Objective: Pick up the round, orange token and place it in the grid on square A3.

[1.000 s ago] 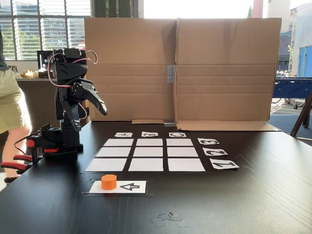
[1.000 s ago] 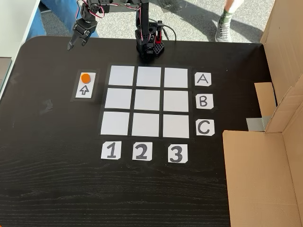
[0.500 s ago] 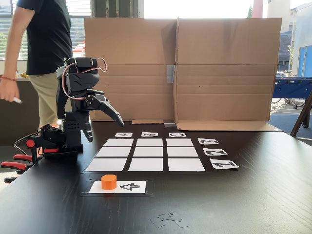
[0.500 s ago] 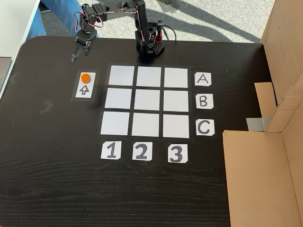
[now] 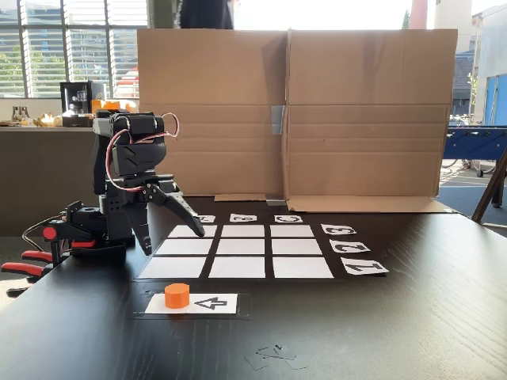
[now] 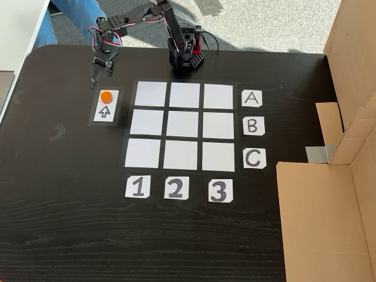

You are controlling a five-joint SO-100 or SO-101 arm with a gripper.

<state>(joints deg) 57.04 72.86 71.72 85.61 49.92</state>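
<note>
Token [image 5: 177, 295]: short orange flat-topped cylinder on arrow card [image 6: 106, 106]. Gripper [image 5: 171, 242] at its 12 o'clock, jaws spread, empty.

The orange token [image 6: 106, 97] sits on the arrow card [image 6: 106, 106], left of the grid [image 6: 184, 126]; the gripper [image 6: 94, 82] hangs just above, fingers wide open.
</note>
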